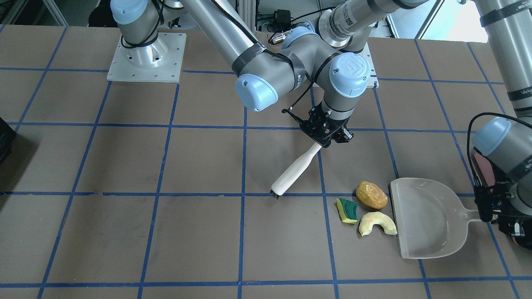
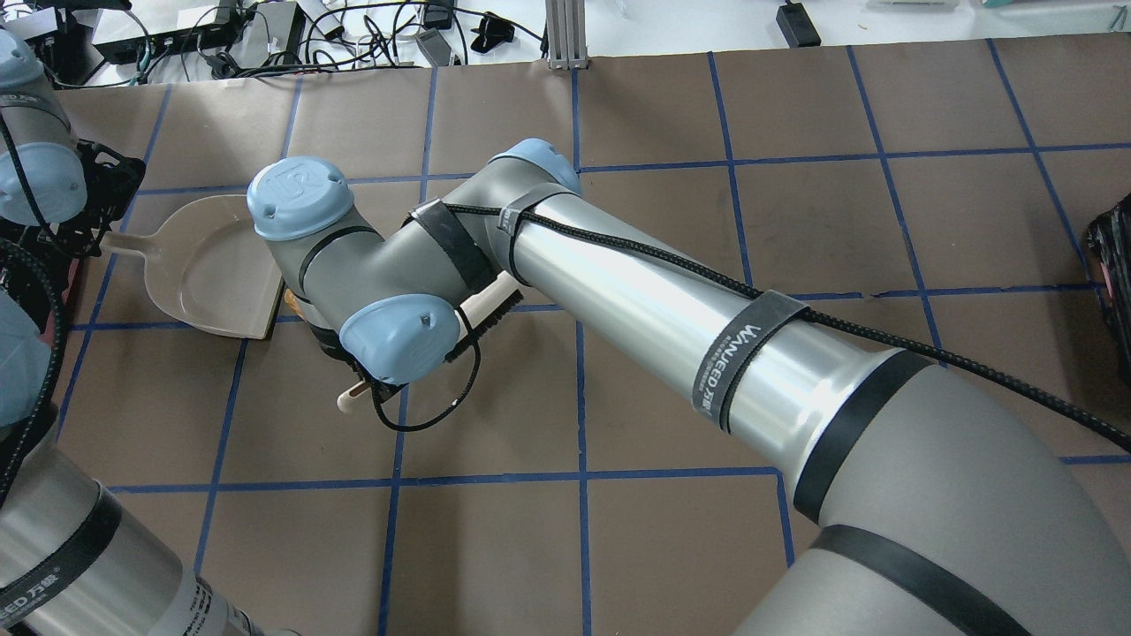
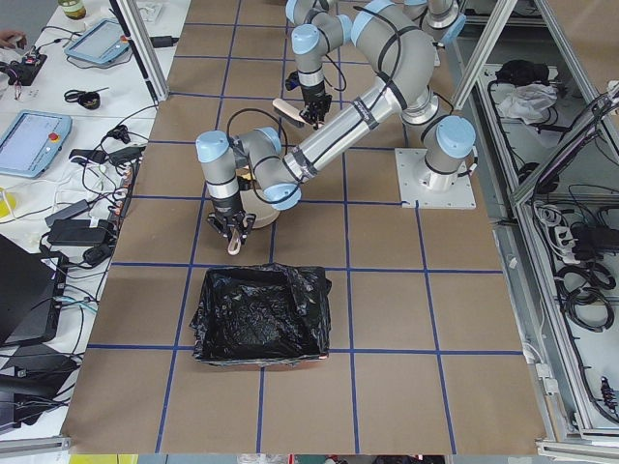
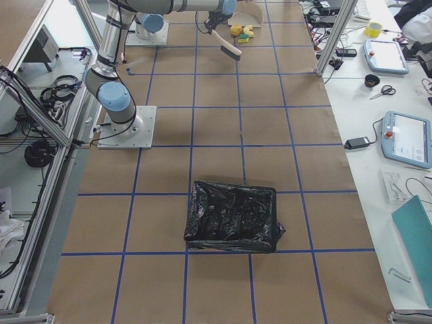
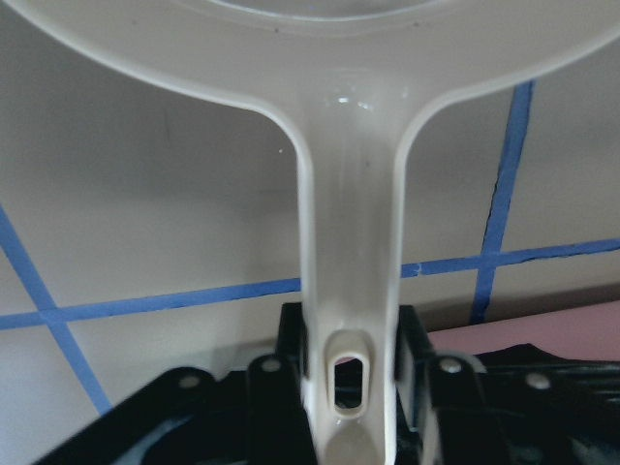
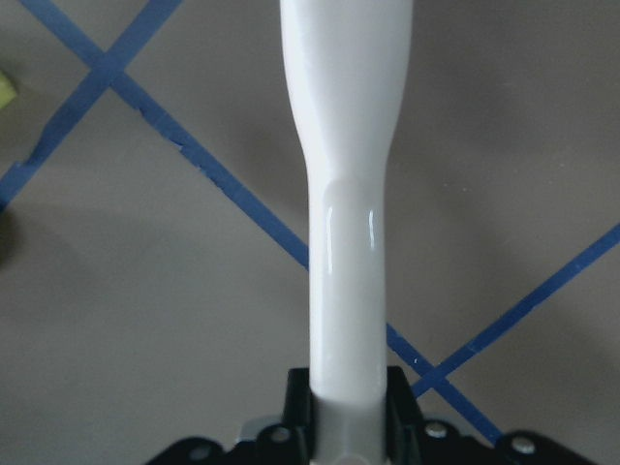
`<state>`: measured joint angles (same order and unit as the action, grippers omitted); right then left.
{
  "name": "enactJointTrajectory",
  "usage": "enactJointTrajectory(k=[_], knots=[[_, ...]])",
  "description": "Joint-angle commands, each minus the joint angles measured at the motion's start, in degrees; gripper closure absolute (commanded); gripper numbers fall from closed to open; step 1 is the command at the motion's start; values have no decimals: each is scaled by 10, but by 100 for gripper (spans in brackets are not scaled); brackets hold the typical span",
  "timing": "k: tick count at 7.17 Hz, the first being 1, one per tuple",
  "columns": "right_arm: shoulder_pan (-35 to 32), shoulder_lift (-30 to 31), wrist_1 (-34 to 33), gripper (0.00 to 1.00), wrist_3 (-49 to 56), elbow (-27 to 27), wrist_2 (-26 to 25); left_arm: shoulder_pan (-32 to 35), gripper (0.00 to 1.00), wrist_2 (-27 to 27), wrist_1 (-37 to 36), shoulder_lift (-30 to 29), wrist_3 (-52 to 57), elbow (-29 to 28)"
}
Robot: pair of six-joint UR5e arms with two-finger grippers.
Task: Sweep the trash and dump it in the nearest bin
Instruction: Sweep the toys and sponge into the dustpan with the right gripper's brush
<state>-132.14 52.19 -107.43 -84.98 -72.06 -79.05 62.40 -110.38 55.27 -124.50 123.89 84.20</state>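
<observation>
The trash lies together on the table: a yellow-and-green sponge (image 1: pixel 347 210), a golden-brown lump (image 1: pixel 371 194) and a pale crescent (image 1: pixel 377 223), just at the open mouth of the white dustpan (image 1: pixel 428 218). My left gripper (image 1: pixel 484 211) is shut on the dustpan's handle (image 5: pixel 354 242), and the pan rests flat. My right gripper (image 1: pixel 326 135) is shut on the white brush handle (image 6: pixel 347 194). The brush head (image 1: pixel 275 194) touches the table a short way from the sponge, on the side away from the pan. The bin (image 3: pixel 259 314), lined with a black bag, stands just behind the left gripper.
A second black-bagged bin (image 4: pixel 233 216) stands at the table's far right end; its edge shows in the overhead view (image 2: pixel 1113 256). The right arm's wrist (image 2: pixel 389 265) hides the trash from overhead. Blue tape lines grid the brown table (image 1: pixel 124 232).
</observation>
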Motion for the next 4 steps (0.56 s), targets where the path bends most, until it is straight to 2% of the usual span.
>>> enactJointTrajectory(k=[1,4], knots=[[-8,-18,3,100,9,25,2,12,100,-16,-1,-2,-14,0],[-21,-19,-4,100,30,26,2,13,100,-39,-6,-2,-13,-1]])
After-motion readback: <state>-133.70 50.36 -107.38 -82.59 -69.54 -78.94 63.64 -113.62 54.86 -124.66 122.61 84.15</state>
